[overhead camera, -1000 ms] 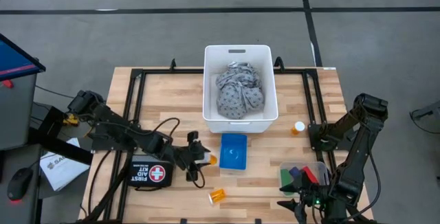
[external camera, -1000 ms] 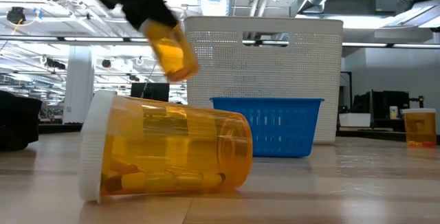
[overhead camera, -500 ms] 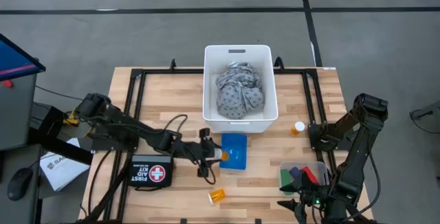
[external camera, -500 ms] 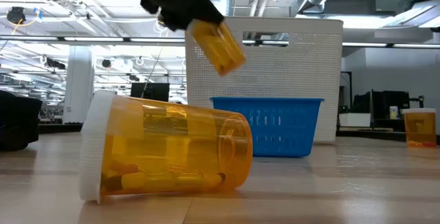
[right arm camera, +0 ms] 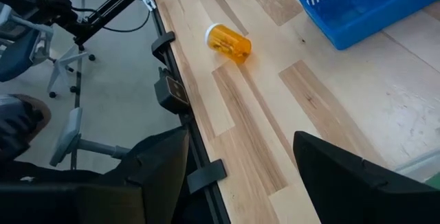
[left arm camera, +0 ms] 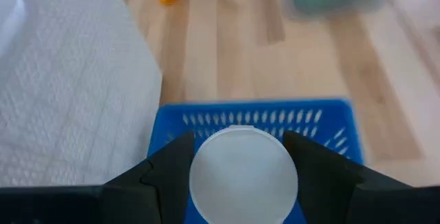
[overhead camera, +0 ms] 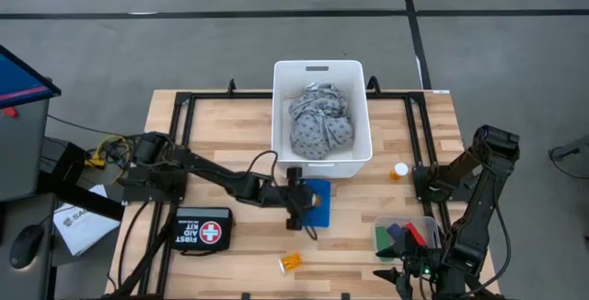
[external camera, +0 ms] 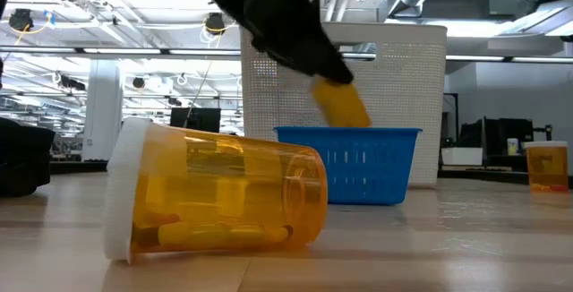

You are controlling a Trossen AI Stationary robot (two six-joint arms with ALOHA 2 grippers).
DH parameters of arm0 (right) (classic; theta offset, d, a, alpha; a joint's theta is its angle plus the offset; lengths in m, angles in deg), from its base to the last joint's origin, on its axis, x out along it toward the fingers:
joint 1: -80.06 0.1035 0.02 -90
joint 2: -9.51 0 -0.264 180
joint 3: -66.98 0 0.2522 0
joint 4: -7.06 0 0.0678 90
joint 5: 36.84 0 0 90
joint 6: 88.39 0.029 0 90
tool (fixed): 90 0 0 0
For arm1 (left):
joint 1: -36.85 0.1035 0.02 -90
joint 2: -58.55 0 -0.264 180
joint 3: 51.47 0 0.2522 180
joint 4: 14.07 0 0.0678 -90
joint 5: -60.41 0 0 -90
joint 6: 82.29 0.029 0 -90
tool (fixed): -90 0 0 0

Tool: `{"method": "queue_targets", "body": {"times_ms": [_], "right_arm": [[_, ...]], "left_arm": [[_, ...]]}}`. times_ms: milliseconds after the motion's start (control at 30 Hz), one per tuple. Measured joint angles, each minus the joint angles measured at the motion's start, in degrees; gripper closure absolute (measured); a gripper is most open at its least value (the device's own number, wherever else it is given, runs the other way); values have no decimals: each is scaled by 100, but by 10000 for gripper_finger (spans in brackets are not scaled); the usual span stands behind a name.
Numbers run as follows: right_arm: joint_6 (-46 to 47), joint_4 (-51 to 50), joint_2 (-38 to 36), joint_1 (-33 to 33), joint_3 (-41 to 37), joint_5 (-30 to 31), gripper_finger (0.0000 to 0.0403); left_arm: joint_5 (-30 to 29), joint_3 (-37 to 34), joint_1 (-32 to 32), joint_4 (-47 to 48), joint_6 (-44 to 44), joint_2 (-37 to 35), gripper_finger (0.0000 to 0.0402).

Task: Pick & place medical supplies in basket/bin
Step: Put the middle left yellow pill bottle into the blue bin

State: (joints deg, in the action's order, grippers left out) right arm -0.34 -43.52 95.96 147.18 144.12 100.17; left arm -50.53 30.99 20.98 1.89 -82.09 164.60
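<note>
High view: three orange pill bottles show — one held by the left gripper (overhead camera: 301,201) over the blue basket (overhead camera: 317,210), one lying on the wooden table (overhead camera: 230,125) near its front edge (overhead camera: 291,262), one standing (overhead camera: 399,169) beside the white bin (overhead camera: 321,72), which holds the one grey cloth (overhead camera: 321,122). Left wrist view: the fingers (left arm camera: 168,169) clamp the white cap (left arm camera: 243,174) (basket just beyond). Right wrist view: the right gripper (right arm camera: 240,169), parked at the table's corner, stands open and empty.

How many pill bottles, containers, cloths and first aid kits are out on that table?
Orange pill bottles: 3, one held by the left gripper, one lying down, one standing
Containers: 3, a white bin, a blue basket and a clear tub
Grey cloth: 1
First aid kit: 1
Total: 8
</note>
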Motion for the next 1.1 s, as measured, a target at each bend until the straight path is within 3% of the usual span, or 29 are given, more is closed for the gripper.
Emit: {"method": "queue_targets", "body": {"times_ms": [433,1100], "right_arm": [[-2,-48,2,0,2,-46,143],[-16,-48,4,4,2,-46,143]], "left_arm": [[294,115,311,335,-219,222,199],[228,106,386,859,-371,211,199]]}}
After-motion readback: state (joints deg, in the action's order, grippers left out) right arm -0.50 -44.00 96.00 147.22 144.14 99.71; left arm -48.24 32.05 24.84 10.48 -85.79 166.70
